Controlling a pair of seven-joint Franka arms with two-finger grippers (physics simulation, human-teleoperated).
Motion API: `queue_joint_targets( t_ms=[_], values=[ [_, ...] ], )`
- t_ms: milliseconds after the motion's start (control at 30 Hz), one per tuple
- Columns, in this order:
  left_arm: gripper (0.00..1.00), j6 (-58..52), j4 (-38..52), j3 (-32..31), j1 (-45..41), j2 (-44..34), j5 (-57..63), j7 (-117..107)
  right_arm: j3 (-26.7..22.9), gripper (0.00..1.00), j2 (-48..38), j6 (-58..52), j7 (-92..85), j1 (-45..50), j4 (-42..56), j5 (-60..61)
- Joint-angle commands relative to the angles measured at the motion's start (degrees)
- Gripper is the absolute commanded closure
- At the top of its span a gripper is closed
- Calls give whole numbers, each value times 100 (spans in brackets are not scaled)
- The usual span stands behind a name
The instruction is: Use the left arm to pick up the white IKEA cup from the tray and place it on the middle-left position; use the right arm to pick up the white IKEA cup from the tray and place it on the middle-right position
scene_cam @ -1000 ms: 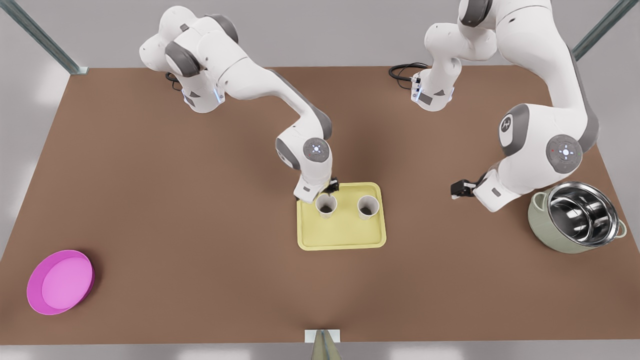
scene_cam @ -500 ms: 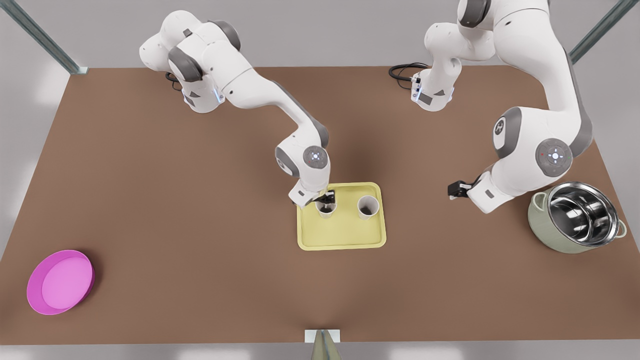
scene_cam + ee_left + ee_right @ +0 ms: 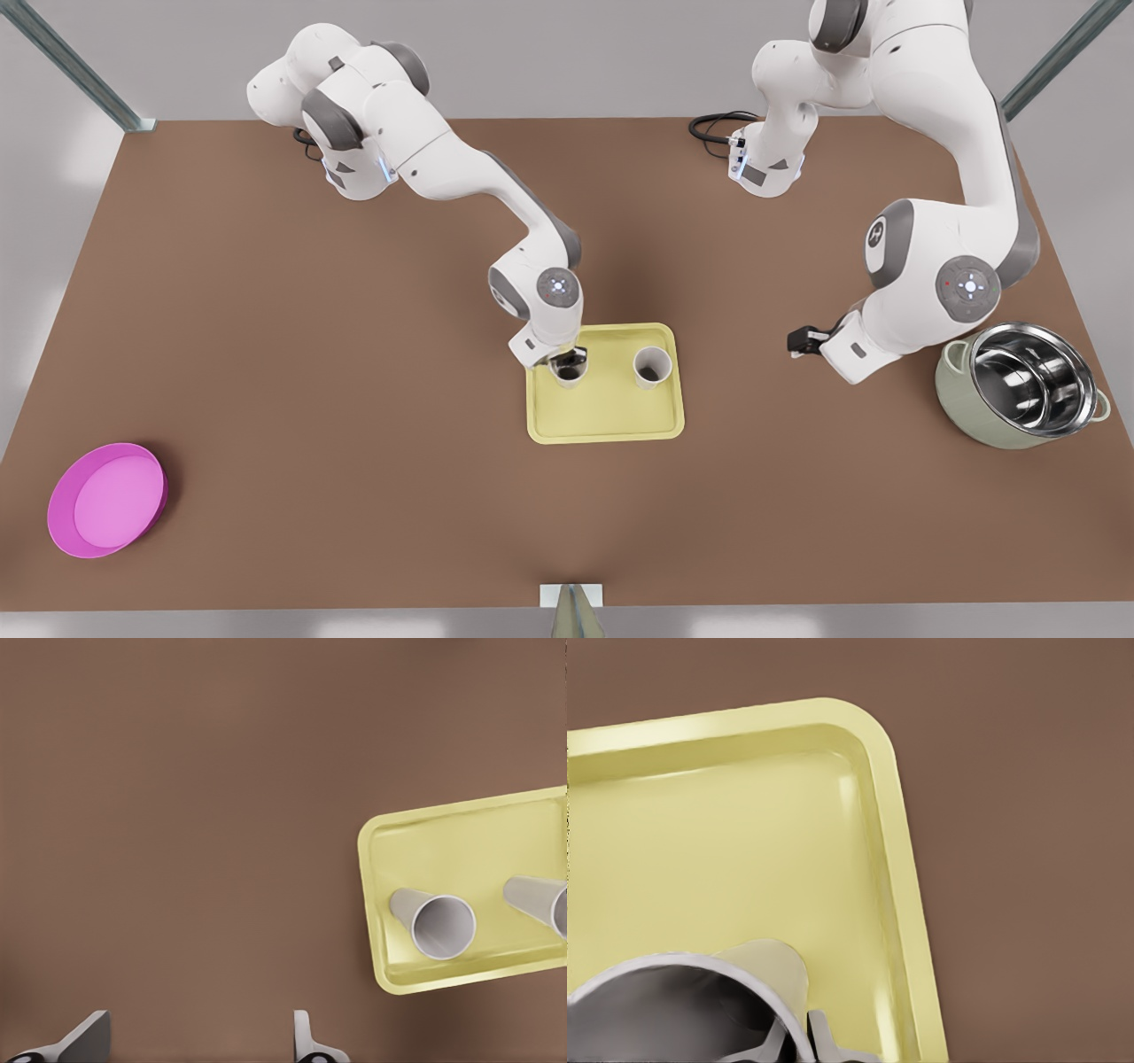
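The front view looked steeply down on the whole brown bench (image 3: 310, 372). The left wrist view faced down from higher, the right wrist view hung close; all shared the pale-yellow rectangular tray (image 3: 611, 416) (image 3: 461, 837) (image 3: 744, 833).

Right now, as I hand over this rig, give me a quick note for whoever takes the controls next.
Right gripper: down at the rim of the white cup on the front view's left side of the yellow tray; a firm grip cannot be confirmed.
Left gripper: open, hovering over the bare table, off the tray toward the front view's right.
Second white cup: upright on the tray, untouched.
Done: no cup placed yet.
Left: lift each cup and set one middle-left, one middle-right.
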Motion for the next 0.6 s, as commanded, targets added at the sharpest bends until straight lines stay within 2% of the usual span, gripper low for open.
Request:
queue_joint_targets(
  t_ms=[0, 200, 267, 367, 467, 500, 567],
  values=[
    [0, 7, 3, 1, -12, -9, 2, -78, 9, 78, -8, 78, 801, -29, 64, 220],
    [0, 86, -32, 1, -12, 18, 2, -70, 1, 81, -263, 78, 704, -398, 275, 810],
    [0, 279, -24, 1, -337, 114, 11, -465, 18, 81, -535, -1, 160, -671, 275, 845],
    [0, 332, -24, 1, -864, 220, -7, -886, 9, 81, -799, -818, -2002, -1444, 249, 810],
    [0, 525, -6, 1, -1392, 360, -33, -1897, -8, 81, -808, -968, -4434, -2489, 231, 801],
    [0, 736, -59, 1, -1805, 536, 2, -2600, -8, 81, -799, -968, -5377, -2868, 231, 792],
    [0, 1456, -682, -8, -2051, 501, -209, -3032, -8, 81, -755, -959, -6238, -3325, 231, 792]
  ],
)
